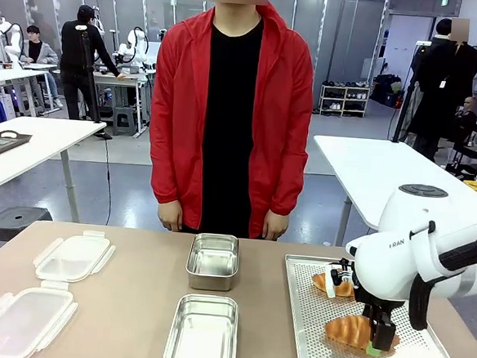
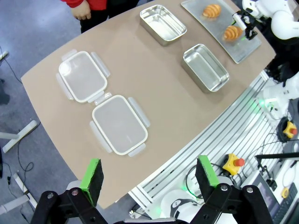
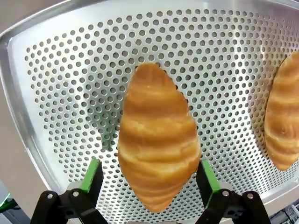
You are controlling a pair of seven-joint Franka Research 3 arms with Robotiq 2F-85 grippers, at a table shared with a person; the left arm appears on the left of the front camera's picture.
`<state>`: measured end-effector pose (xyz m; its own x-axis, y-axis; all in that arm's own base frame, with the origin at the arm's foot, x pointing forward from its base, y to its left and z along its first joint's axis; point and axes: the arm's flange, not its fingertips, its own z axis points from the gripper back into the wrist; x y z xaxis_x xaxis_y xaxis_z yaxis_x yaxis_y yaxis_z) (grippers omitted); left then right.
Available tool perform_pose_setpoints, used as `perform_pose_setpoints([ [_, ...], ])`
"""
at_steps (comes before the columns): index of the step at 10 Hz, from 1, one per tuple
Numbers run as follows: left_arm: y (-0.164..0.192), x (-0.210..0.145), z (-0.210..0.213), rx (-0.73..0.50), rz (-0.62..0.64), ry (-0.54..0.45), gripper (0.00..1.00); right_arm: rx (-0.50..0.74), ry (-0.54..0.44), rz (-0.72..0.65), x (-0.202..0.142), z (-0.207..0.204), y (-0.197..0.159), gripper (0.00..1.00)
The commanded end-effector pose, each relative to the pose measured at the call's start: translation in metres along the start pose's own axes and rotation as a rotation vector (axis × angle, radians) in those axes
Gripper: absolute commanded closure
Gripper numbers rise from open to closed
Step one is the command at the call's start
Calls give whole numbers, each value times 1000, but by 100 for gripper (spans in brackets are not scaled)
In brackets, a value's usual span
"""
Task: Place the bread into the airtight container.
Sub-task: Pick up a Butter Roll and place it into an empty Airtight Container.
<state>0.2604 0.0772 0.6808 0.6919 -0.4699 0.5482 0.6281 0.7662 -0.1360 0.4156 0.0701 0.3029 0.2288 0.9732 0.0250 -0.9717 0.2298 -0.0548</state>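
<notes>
My right pincer [image 3: 149,173] hangs low over a perforated metal tray [image 3: 70,70] at the right end of the table [image 1: 131,303]. Its 2 green pads are spread wide on either side of a golden croissant [image 3: 156,140], which lies flat on the tray. Nothing is grasped yet, and I cannot tell whether either pad touches the crust. A 2nd croissant [image 1: 333,284] lies farther back on the same tray. Near the table's middle stand 2 open steel boxes, the near container [image 1: 202,332] and the far container [image 1: 212,259], both empty. The near lid [image 1: 19,323] and the far lid [image 1: 73,258], both clear, lie well to the left. My left pincer [image 2: 149,177] is released and empty, high above the table's near edge. A person [image 1: 231,113] in a red jacket stands at the far side, hands down. I judge this the pickup step, with all of the task left. Next I must close gently so the soft bread is not crushed, lift it clear, and carry it left to a container.
</notes>
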Motion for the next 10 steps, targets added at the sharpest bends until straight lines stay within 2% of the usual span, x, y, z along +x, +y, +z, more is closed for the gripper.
perform_pose_setpoints([
  [1, -1, 0, 1, -7, -16, -2, 0, -17, -32, -15, -4, -10, 14, 0],
  [2, -1, 0, 1, -7, -16, -2, 0, -11, -36, -18, -6, -12, 14, 0],
  [7, -1, 0, 1, -7, -16, -2, 0, -13, -42, -31, -5, -8, 12, 51],
  [10, -1, 0, 1, -7, -16, -2, 0, -30, -20, -61, 3, 20, 9, 51],
])
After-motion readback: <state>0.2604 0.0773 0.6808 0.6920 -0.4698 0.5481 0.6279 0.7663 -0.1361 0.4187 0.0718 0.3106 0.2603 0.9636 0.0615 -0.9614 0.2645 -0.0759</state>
